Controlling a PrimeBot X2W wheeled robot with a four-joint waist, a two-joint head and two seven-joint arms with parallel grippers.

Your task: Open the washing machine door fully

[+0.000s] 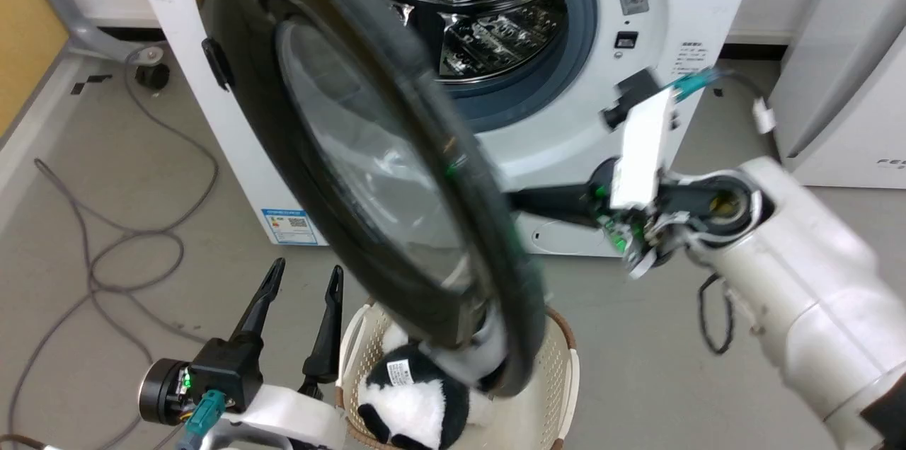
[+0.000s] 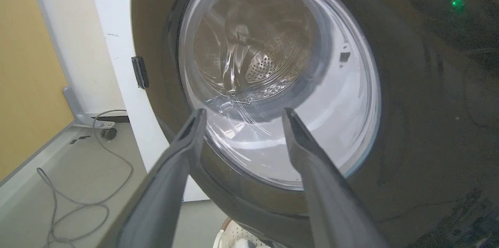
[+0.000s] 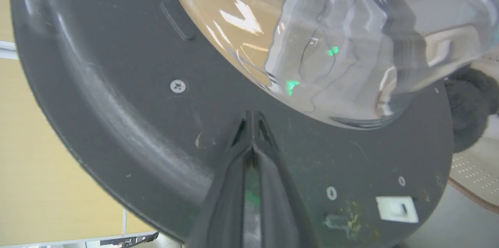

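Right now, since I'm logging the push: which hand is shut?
The right hand: its fingers are pressed together, tips at the inner face of the washing machine door. The left hand stands open, facing the door's outer side.

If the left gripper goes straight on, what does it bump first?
Probably the washing machine door: the left gripper points at its glass window, though the gap is hard to judge.

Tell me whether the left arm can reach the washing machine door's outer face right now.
Probably yes: the open left end effector points straight at the outer face of the washing machine door, with nothing between them in the left wrist view.
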